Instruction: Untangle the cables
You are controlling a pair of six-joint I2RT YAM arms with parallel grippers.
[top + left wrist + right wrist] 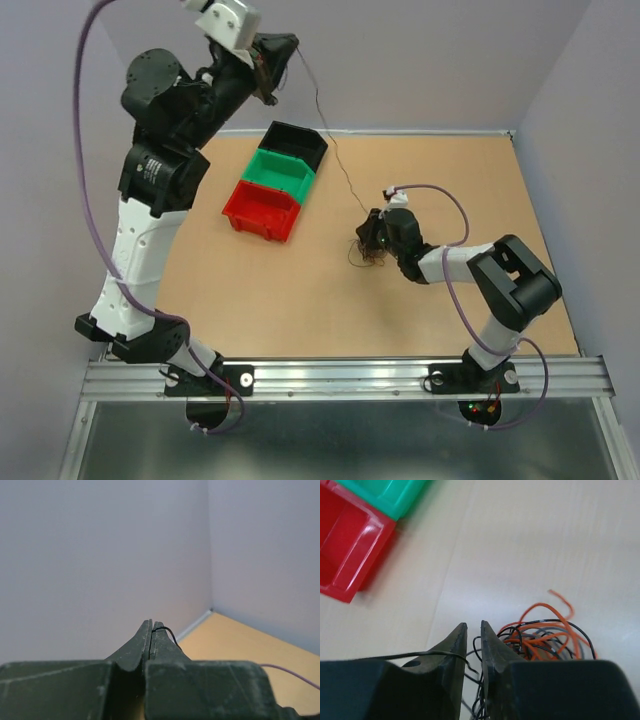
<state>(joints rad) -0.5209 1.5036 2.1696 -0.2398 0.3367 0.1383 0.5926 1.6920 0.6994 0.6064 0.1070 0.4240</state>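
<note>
The cables [371,256] lie as a small clump of orange, black and grey strands [545,637] on the table right of centre. My right gripper [367,240] is down at the clump's back side. Its jaws [474,625] stand a narrow gap apart, with black strands running between them lower down and one strand lying over the left finger [451,647]. My left gripper [272,58] is raised high at the back left. It is shut [152,624] on one thin black strand [167,631], which stretches taut [330,140] down to the clump.
Black [296,143], green [282,172] and red [262,208] bins stand in a diagonal row left of the clump. The red bin [345,555] and green bin [385,495] also show in the right wrist view. Walls enclose the table on three sides.
</note>
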